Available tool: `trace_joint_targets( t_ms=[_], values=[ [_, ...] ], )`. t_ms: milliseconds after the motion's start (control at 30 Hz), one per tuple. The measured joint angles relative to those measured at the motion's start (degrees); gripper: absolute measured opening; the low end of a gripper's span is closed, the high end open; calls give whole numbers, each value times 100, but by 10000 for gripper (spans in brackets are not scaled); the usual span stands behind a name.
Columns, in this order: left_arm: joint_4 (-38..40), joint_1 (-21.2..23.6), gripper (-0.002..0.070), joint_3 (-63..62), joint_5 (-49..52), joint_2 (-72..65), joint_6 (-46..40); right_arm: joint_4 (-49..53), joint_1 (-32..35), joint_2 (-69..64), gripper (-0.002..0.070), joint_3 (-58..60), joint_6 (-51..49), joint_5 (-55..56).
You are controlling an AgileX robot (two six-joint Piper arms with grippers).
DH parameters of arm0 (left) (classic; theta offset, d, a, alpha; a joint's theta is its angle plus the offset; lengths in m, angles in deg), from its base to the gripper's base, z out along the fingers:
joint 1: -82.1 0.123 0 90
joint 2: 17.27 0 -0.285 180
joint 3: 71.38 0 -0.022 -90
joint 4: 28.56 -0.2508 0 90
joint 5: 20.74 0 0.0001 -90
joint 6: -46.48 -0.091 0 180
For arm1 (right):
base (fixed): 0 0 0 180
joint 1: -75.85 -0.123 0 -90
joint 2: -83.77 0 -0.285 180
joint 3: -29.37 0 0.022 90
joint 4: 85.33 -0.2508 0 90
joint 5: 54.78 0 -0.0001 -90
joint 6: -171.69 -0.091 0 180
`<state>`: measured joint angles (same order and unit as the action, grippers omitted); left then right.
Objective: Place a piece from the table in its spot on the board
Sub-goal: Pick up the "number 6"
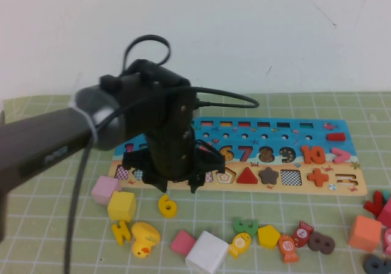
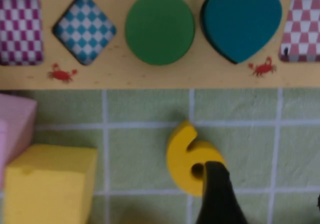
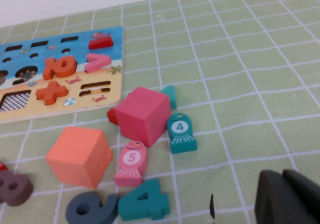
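High view: the left gripper (image 1: 179,187) hangs over the near edge of the board (image 1: 348,188), at its left half, pointing down. Jaws spread apart, nothing between them. The yellow 6 (image 1: 167,205) lies flat on the table (image 1: 73,237) just in front of the board's near edge, right below the gripper, not in any slot. It reads upright from the robot's side: round loop on the side away from the board, curled tail toward the board, so its long axis runs roughly square to the board's long edge.

Left wrist view: same 6 (image 2: 187,159) flat on the green mat, tail tip close to the board's tan strip (image 2: 150,77) but not touching it. One dark fingertip (image 2: 215,194) overlaps the loop end of the 6; cannot tell if it touches. Above the 6 in the strip sit a green circle (image 2: 159,28) and a teal heart (image 2: 242,22), with a blue checked diamond (image 2: 84,29) beside the circle. A yellow cube (image 2: 47,184) sits on the mat beside the 6, apart from it, with a pink block (image 2: 15,129) next to it and nearer the board.

Right wrist view: the right gripper (image 3: 287,196) sits well above the mat, well off the board's right end, parked; only a dark bit of it shows, cannot tell its jaw state. Near that end of the board lie a red cube (image 3: 142,115), an orange cube (image 3: 80,156), a pink fish marked 5 (image 3: 131,162) and a teal fish marked 4 (image 3: 181,132).
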<state>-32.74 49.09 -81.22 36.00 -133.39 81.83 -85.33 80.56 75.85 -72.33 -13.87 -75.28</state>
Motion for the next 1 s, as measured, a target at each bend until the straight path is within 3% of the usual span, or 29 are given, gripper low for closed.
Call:
trace_joint_targets(
  t_ms=[400,1000],
  values=[
    [-501,-55,384,-257,448,-522,1582,0,0,0,-3,0,0,0],
    [-344,63,384,-257,458,-725,2007,0,0,0,-3,0,0,0]
  ],
)
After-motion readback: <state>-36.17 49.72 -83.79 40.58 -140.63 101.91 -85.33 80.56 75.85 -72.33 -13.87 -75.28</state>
